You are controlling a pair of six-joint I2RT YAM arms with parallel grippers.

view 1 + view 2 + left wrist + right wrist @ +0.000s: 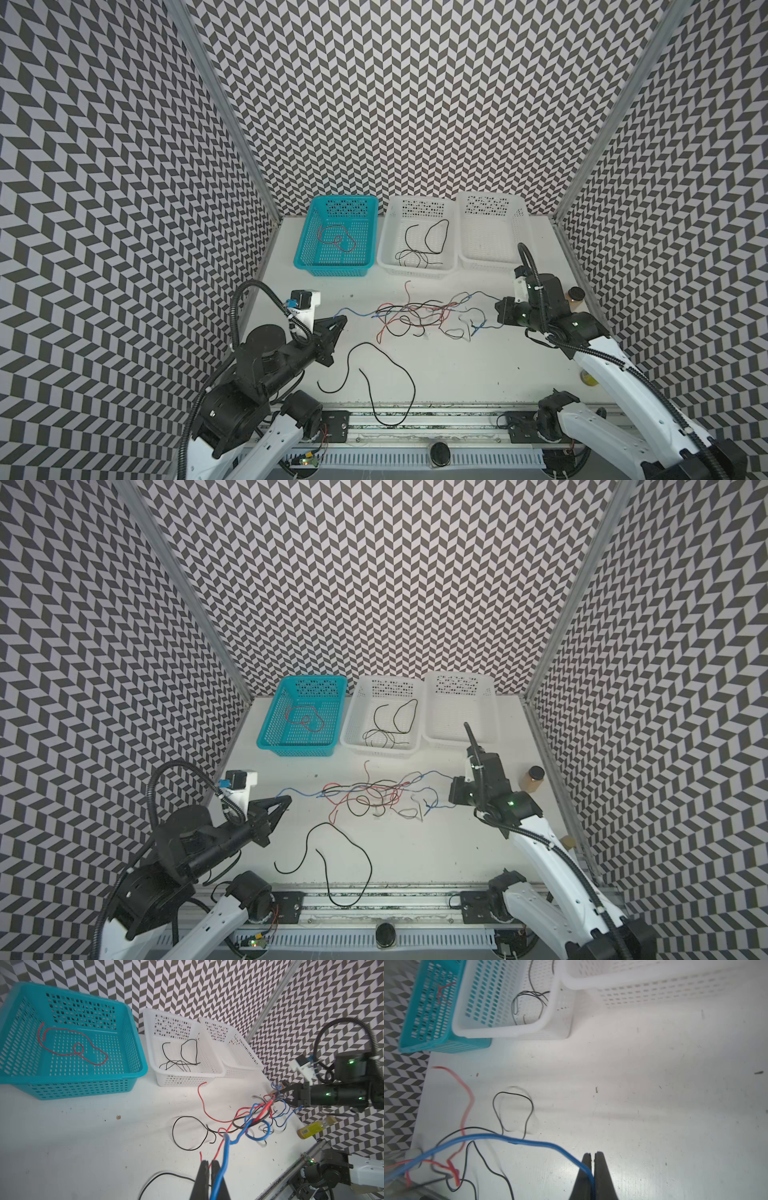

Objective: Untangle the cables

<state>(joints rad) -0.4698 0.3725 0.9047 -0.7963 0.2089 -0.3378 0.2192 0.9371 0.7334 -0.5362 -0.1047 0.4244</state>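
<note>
We wear white links (631, 395), black joints (232, 411), ribbed black hoses (270, 293), green lamps (351, 1062) and black wedge fingers (602, 1172).

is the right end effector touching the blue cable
Touching. The right wrist view shows the blue cable running straight into the right end effector, clamped between its shut jaws.

I see a glossy perforated-plastic teal basket (332, 266) and white baskets (415, 269) on my matt, scuffed white table (478, 365); cables (226, 1145) wear smooth plastic sheathing; corner posts (225, 108) are brushed metal.
</note>
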